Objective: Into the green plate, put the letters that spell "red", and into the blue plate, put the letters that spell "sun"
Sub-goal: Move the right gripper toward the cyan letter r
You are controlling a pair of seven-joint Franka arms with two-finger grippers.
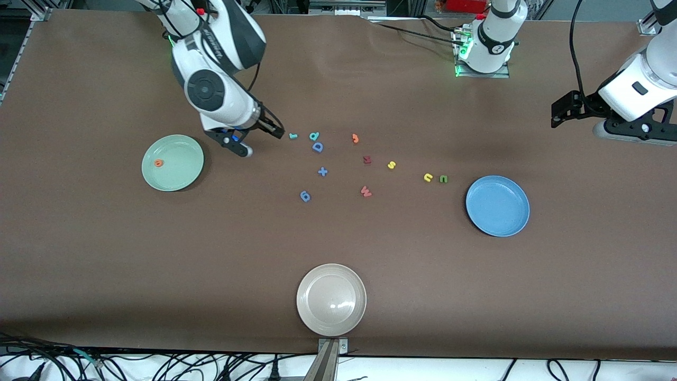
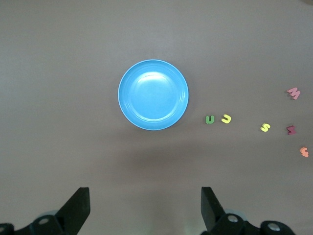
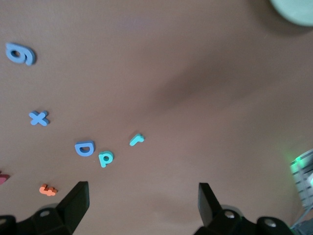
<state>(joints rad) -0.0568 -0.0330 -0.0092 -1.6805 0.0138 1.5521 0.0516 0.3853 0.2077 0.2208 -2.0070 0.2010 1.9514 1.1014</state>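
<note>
Resting orange "e" (image 1: 158,163), mint plate (image 1: 182,177)

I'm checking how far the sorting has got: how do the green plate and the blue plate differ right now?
The green plate already holds one orange letter; the blue plate holds none. The green plate sits toward the right arm's end of the table, close to the open right gripper; the blue plate sits toward the left arm's end. Both are round, plain and similar in size.
</note>
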